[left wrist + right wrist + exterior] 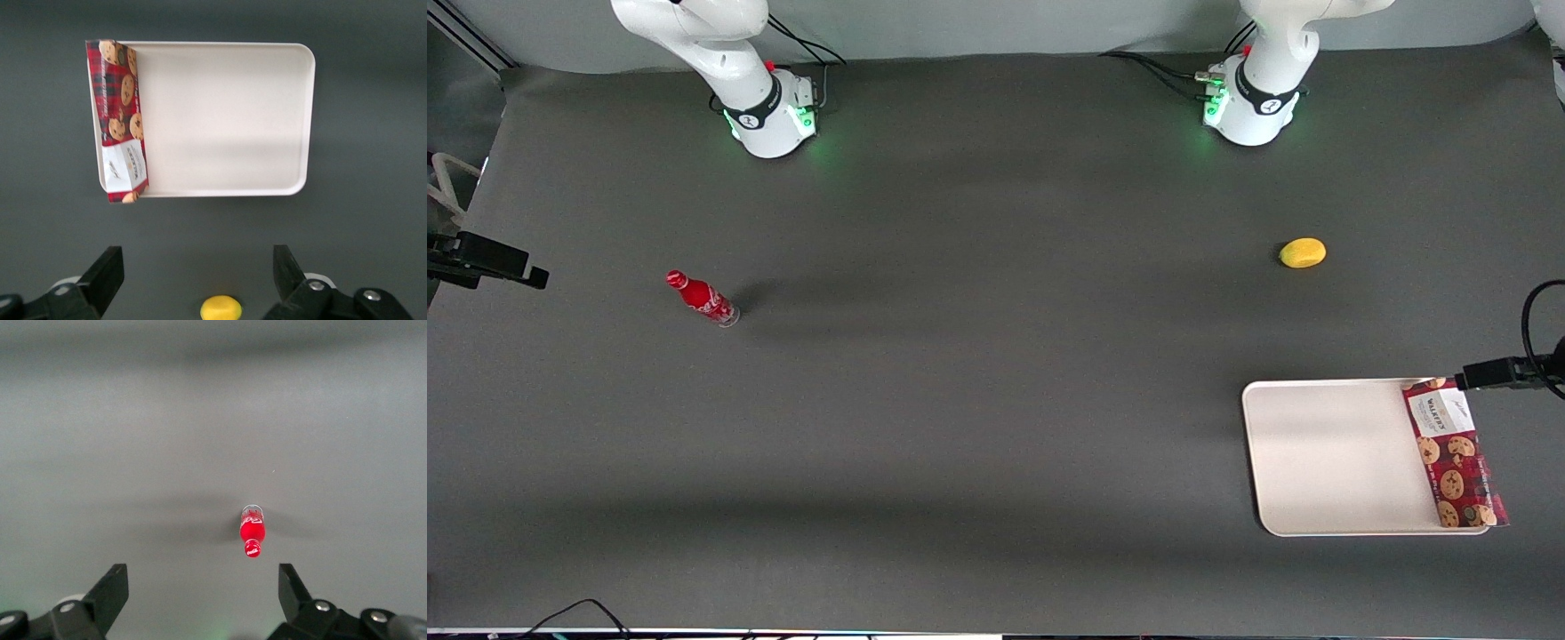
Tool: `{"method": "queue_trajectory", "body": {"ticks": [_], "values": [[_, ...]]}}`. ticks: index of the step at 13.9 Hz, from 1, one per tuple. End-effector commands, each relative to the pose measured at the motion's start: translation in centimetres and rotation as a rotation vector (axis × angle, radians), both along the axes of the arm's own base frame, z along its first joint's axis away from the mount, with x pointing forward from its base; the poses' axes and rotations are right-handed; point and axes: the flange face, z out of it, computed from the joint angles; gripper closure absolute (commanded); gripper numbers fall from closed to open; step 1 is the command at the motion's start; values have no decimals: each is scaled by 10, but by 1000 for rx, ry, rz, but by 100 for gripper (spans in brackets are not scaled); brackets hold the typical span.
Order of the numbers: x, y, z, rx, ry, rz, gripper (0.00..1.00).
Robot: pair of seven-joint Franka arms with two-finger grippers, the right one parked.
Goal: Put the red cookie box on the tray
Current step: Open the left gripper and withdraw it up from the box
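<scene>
One long, narrow red cookie box (1456,455) of tartan-printed card lies flat along the tray (1329,458) edge at lower right of the front view, its outer side overhanging the low rim. Tray: smooth cream-white rectangle, rounded corners. Gripper (198,275) hangs high above the matte grey table (996,373), fingers spread wide, holding nothing. Glossy yellow oval fruit (1303,252) sits apart.

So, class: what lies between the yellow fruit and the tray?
Only bare dark table between fruit and tray, per front view; the open pincer hangs above.
</scene>
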Motion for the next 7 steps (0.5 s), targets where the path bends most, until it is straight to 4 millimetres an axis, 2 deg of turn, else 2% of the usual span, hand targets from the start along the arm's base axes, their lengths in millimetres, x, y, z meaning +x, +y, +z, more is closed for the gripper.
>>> {"method": "queue_trajectory", "body": {"ticks": [1, 2, 3, 6, 7], "values": [[-51, -27, 12, 42, -5, -8, 0], [-67, -32, 16, 38, -17, -9, 0], [-76, -35, 29, 34, -29, -12, 0], [-83, -67, 93, 26, -68, -58, 0], [-86, -69, 105, 26, -65, -59, 0]]}}
